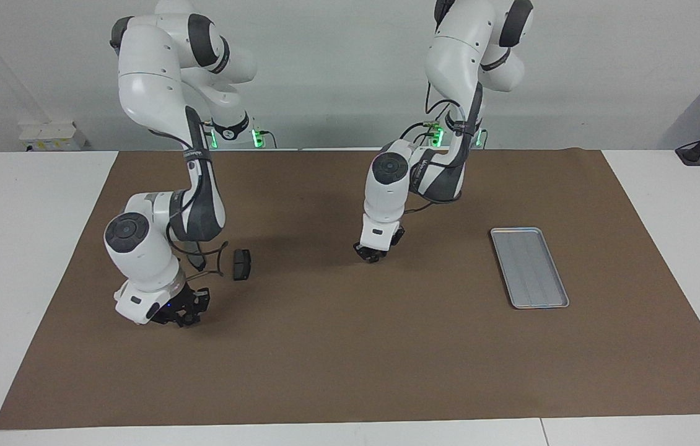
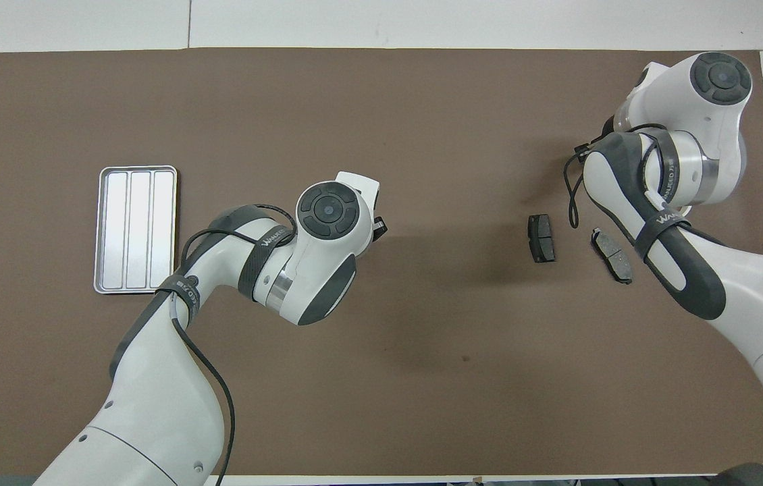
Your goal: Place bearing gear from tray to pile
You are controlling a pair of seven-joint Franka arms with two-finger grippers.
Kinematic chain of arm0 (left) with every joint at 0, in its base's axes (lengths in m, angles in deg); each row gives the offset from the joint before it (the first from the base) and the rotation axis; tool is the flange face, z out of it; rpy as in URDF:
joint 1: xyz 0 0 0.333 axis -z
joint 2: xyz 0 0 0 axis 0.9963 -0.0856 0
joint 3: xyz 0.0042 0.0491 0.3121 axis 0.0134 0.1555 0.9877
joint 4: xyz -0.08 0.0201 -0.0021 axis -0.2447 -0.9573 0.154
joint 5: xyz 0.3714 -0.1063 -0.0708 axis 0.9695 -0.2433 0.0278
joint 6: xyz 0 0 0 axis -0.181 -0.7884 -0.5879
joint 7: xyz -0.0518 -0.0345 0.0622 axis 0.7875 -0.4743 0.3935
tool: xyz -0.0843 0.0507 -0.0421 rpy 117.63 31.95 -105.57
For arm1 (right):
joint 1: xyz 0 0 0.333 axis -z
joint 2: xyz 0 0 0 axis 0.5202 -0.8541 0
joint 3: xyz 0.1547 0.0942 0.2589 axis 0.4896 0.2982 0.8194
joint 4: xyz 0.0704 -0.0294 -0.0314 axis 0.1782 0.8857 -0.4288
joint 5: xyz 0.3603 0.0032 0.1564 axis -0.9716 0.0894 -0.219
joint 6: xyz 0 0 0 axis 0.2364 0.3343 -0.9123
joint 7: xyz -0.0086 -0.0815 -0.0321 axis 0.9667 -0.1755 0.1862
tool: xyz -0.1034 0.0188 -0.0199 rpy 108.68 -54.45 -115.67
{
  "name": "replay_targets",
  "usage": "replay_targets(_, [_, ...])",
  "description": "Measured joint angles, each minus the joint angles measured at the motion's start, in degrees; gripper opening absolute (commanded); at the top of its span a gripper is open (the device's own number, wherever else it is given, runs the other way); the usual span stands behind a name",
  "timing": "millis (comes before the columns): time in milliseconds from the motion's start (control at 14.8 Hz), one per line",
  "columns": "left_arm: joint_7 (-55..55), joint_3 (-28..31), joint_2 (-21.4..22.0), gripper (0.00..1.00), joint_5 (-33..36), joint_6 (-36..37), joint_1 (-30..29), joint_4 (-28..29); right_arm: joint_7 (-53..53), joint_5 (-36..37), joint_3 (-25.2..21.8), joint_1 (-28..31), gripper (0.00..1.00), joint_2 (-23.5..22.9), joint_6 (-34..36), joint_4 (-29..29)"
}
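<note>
The silver-grey tray (image 1: 529,267) (image 2: 136,229) lies bare toward the left arm's end of the mat. No bearing gear shows in either view. Of the pile, two dark brake pads show: one (image 1: 241,264) (image 2: 541,237) lies in the open, and the other (image 2: 612,255) is half covered by the right arm. The white arc is hidden under that arm. My left gripper (image 1: 375,254) (image 2: 380,228) hangs low over the middle of the mat, between tray and pile. My right gripper (image 1: 179,310) is down at the mat beside the pads, at the side away from the robots.
A brown mat (image 1: 350,359) covers most of the white table (image 1: 15,248). The right arm's elbow and black cable loop (image 1: 210,257) hang close over the pads.
</note>
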Motion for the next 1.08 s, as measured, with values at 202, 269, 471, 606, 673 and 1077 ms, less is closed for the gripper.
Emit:
replay_targets(202, [-11.9,1.0,8.5,1.00,0.8,8.5,-8.4,0.2,0.0,0.0,0.0,0.0,1.00,0.0,-1.4,1.1])
replay_targets(269, [-18.3,1.1,12.1,1.00,0.8,12.7,-12.8,0.3,0.0,0.0,0.0,0.0,1.00,0.0,-1.5,1.2])
replay_targets(471, [-34.2,1.4,20.7,1.00,0.7,21.2,-23.6,1.0,-0.7,0.0,0.3,-0.3,1.00,0.4,-0.8,1.2])
replay_targets(606, [-39.3,1.4,23.9,1.00,0.7,23.9,-26.8,1.5,-3.9,-0.1,0.7,-1.3,1.00,2.3,3.2,0.9])
replay_targets(673, [-40.6,1.4,25.0,1.00,0.7,25.0,-27.7,1.7,-6.0,-0.1,0.9,-2.4,1.00,3.8,5.6,0.7])
replay_targets(1077, [-45.7,-0.5,26.5,1.00,0.6,27.2,-34.9,2.4,-33.4,-3.5,2.2,-16.7,1.00,11.0,17.9,-2.1])
